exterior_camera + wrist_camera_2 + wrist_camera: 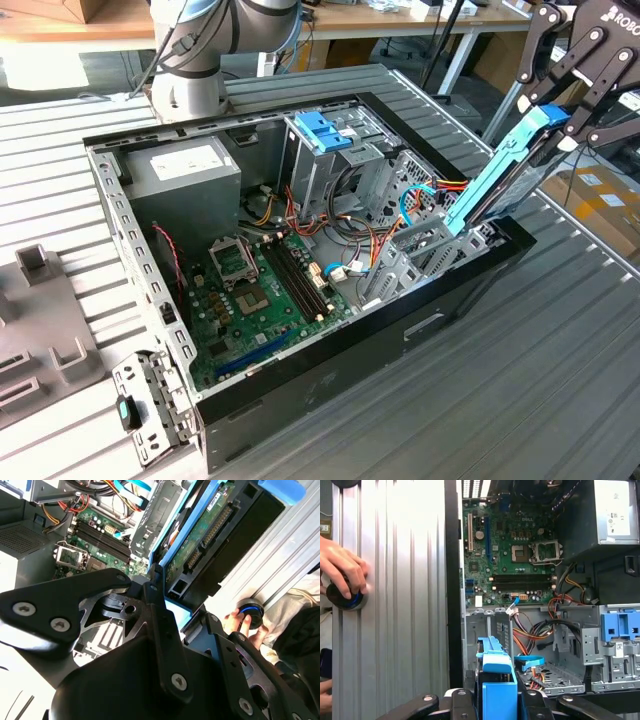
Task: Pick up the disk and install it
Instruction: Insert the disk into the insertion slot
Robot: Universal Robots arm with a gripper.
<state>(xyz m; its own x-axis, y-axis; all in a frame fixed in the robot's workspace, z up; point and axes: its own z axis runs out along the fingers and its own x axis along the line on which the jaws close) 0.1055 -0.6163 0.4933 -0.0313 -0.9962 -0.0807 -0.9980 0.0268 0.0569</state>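
Disk (pixel 492 178), blue-railed, leans steeply over the open computer case (pixel 330 375) at the exterior view's right. Its lower end sits at the metal bay (pixel 425 250) just inside the case wall. Your gripper (pixel 558 118) is clamped on its upper end. A hand (pixel 342 567) rests on a black-and-blue knob (pixel 347 599) at the table (pixel 405 605) edge.

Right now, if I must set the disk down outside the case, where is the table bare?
With the disk in the gripper: bare ribbed table runs along the black case wall, exterior view's right. Near the table edge a hand covers a knob. Grey fixtures crowd the exterior view's left; cables crowd inside.
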